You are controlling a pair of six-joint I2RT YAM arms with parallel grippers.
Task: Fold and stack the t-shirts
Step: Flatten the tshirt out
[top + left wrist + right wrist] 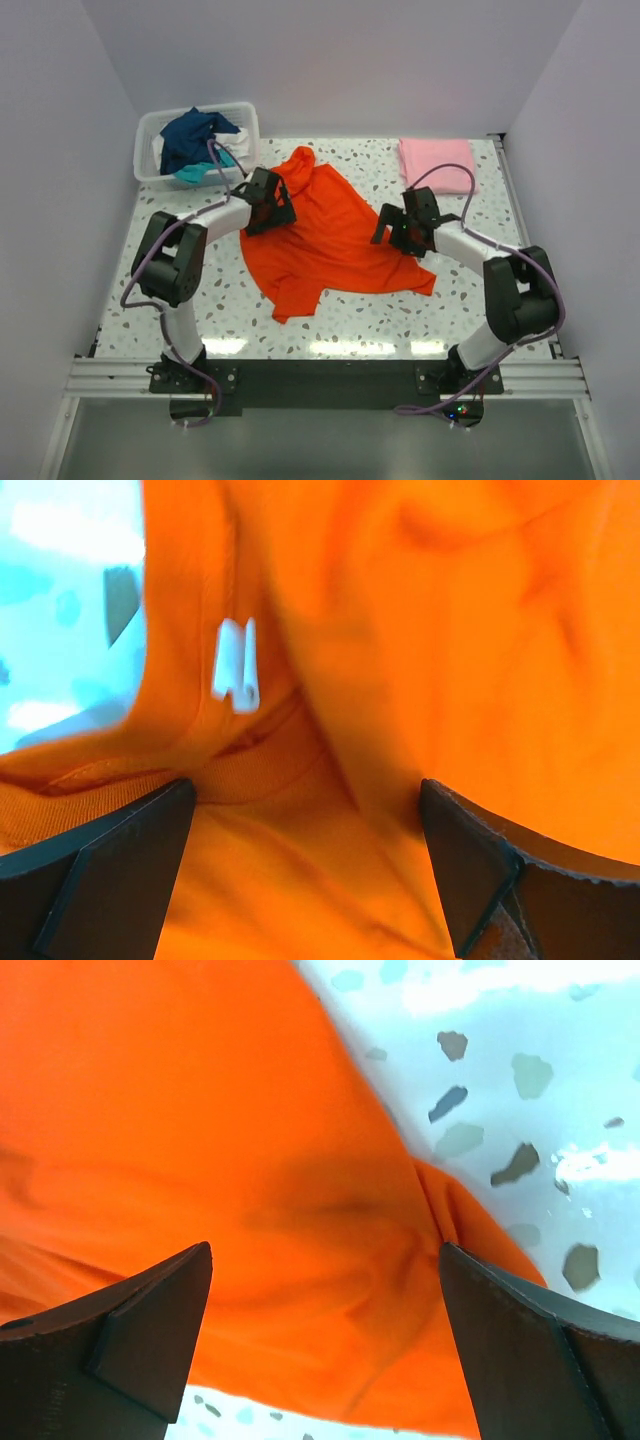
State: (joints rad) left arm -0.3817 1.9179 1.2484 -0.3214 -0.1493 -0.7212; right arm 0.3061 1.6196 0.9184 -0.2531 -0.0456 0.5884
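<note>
Two wide-open grippers are hovering over the crumpled bright orange-red cloth t-shirt, gripping nothing.
Between the left gripper's spread jaws the ribbed collar is lying, with the small white neck label just ahead. The right gripper's jaws are straddling a bunched edge fold, with speckled white tabletop showing just beyond the right jaw. By my reckoning, each should be closing on a single layer, then both drawing apart evenly to flatten it.

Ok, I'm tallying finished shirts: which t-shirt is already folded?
The light pink t-shirt at the far right; the orange-red t-shirt lies spread out, the rest are heaped in the basket.
</note>
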